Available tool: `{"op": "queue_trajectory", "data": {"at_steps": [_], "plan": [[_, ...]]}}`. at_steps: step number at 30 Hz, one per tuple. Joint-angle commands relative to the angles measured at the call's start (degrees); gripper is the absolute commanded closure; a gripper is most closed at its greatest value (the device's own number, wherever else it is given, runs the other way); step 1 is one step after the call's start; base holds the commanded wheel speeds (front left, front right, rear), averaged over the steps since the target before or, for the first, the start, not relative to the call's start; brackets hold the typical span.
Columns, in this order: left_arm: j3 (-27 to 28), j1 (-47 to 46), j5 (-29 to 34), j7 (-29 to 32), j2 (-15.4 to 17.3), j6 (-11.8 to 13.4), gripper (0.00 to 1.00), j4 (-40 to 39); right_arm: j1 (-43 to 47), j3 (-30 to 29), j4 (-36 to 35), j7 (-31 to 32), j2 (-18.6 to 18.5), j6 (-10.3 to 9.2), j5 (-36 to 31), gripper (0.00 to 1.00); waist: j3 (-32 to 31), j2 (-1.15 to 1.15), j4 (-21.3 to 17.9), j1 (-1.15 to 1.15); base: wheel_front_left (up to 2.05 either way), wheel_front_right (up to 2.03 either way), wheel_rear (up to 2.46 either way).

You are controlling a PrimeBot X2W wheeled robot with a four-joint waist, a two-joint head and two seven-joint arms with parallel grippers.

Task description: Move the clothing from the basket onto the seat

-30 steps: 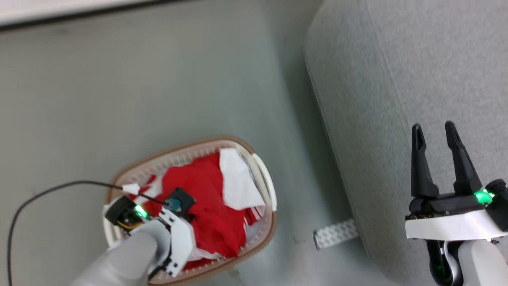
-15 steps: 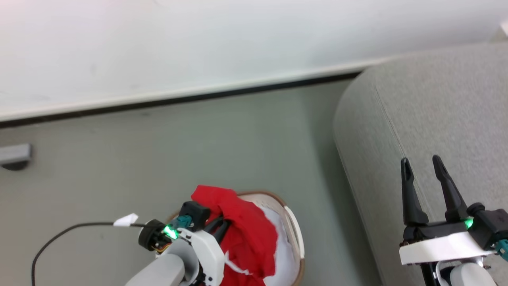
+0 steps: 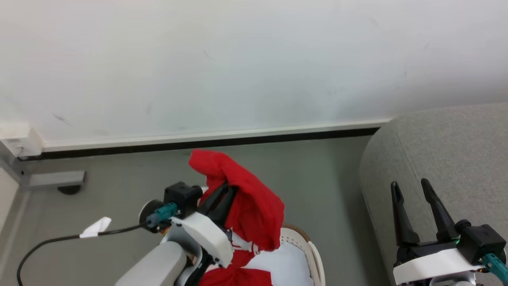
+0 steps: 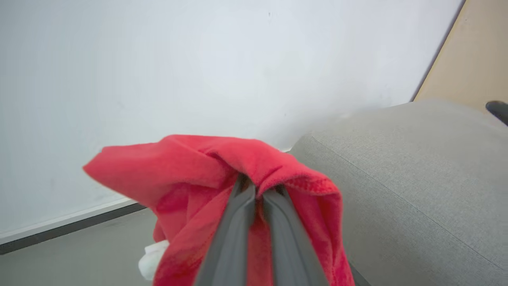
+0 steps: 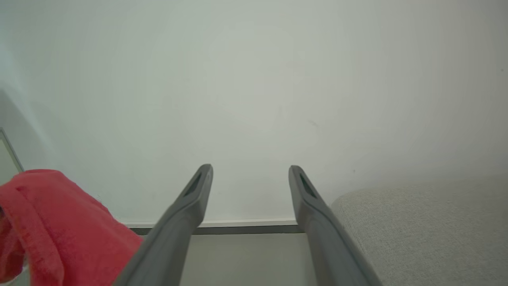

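Note:
A bright red piece of clothing (image 3: 254, 202) hangs in the air above the basket (image 3: 313, 254), draped over my left gripper (image 3: 227, 190), which is shut on its folds. In the left wrist view the two fingers press together under the red clothing (image 4: 190, 167), with the grey seat (image 4: 416, 159) to the right. More red fabric (image 3: 238, 278) and a white piece lie in the basket at the bottom edge. My right gripper (image 3: 410, 184) stands open with nothing in it, over the seat (image 3: 448, 151). The right wrist view shows the right gripper (image 5: 250, 169), the clothing (image 5: 51, 222) and the seat (image 5: 428, 222).
A white wall (image 3: 238, 59) with a dark baseboard (image 3: 238, 139) closes off the far side. Grey floor (image 3: 325, 178) separates basket and seat. A black cable (image 3: 51, 240) with a white tag trails from the left wrist. A grey bracket (image 3: 55, 178) sits at the wall's left.
My left gripper has risen out of the basket with the red clothing in it. The head view has tilted up, so the wall now shows and the basket sits at the bottom edge.

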Motion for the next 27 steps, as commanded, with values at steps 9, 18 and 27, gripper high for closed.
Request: {"op": "queue_trajectory", "data": {"at_steps": [9,18,27], "plan": [[4.91,-2.04,-4.56,3.09,1.49,2.04,1.0,-12.74,1.56,1.59,-0.47,0.61,-0.15,-0.12,0.41,0.0,-2.69,0.0,2.01,0.02,0.0,0.0,0.0],[7.12,-3.37,-6.61,6.26,3.35,4.27,1.0,-19.86,1.87,4.88,-1.08,0.69,-0.17,-0.12,0.12,0.0,-2.64,0.0,2.76,0.02,0.0,0.0,0.0],[6.55,-2.72,-6.88,7.16,3.8,4.38,1.0,-20.66,0.21,11.14,-0.51,0.74,-0.13,-0.12,-1.4,0.0,-1.91,0.0,3.01,0.02,0.0,0.0,0.0]]}}
